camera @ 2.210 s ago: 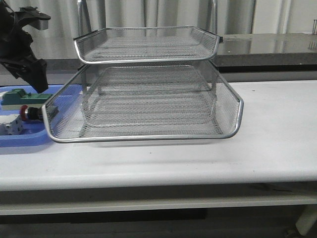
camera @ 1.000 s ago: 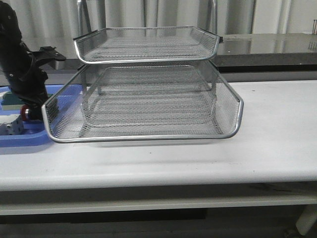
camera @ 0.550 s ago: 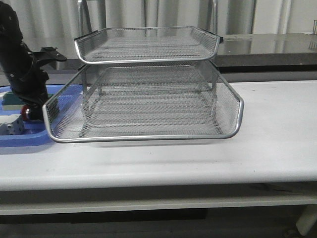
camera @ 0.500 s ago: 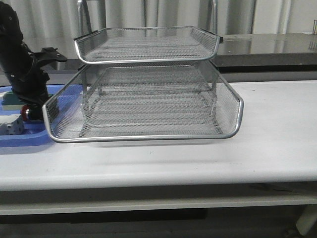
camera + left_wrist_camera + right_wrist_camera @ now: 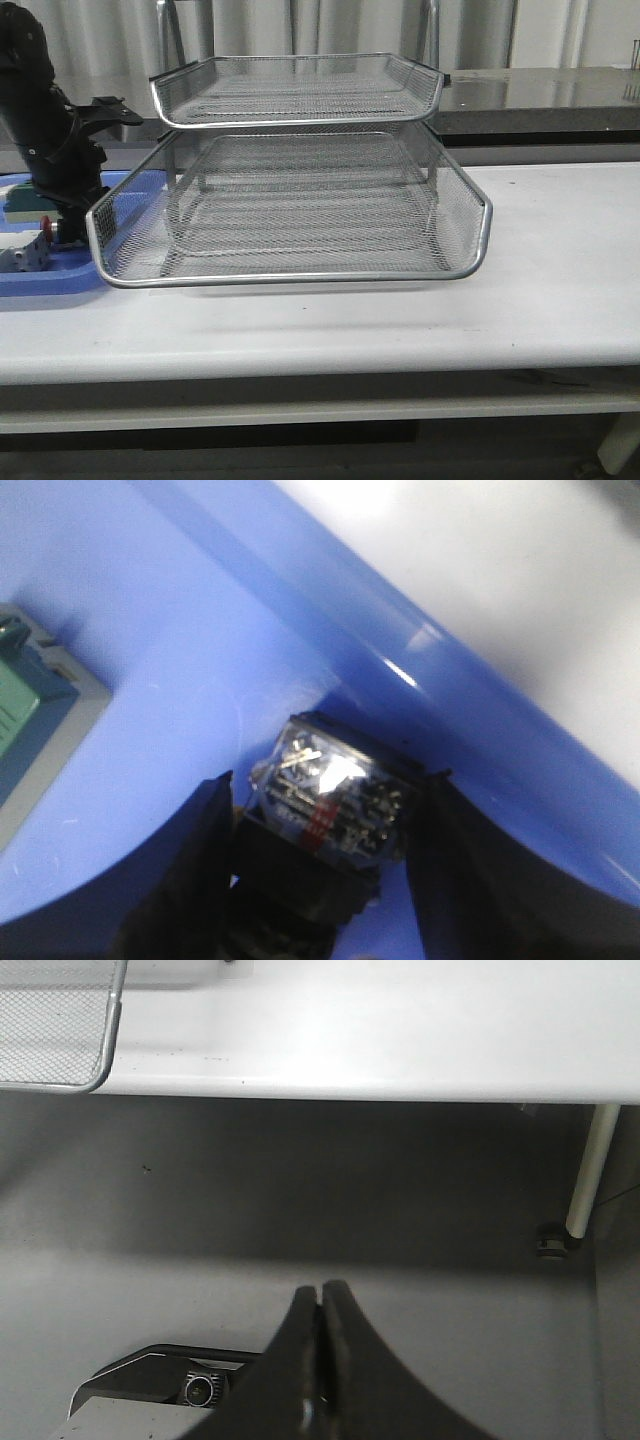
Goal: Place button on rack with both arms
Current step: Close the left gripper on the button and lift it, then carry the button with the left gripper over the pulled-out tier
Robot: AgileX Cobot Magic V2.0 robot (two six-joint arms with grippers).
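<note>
Fingers [image 5: 200,870] of the left gripper [image 5: 320,900] stand on either side of the button [image 5: 335,800] in the left wrist view, close against its dark body; I judge the part clasped between them, though the contact itself is in shadow. It lies in the blue tray [image 5: 180,610], close against the tray's raised wall, with a green block [image 5: 25,715] apart from it on the tray floor.

By its look the button is light, rigid and hard-shelled, with glossy plastic and metal faces that could slip under a weak pinch. Its body seems the better place to hold, across the flat sides, rather than the rounded cap, which would tend to roll or squirt out. A tilted lift might catch it against the tray wall.

The front view shows the rack [image 5: 290,200], standing just beside the tray on the table [image 5: 540,300], and a red speck of the cap [image 5: 47,226] under the black left arm [image 5: 45,120]; the fingers themselves are hidden there. Only the left wrist view shows the clear-cased rear end with its metal contacts. From the right wrist come the right gripper [image 5: 320,1305], pressed together on nothing, held out beyond the table edge over the floor, and a corner of the rack.
</note>
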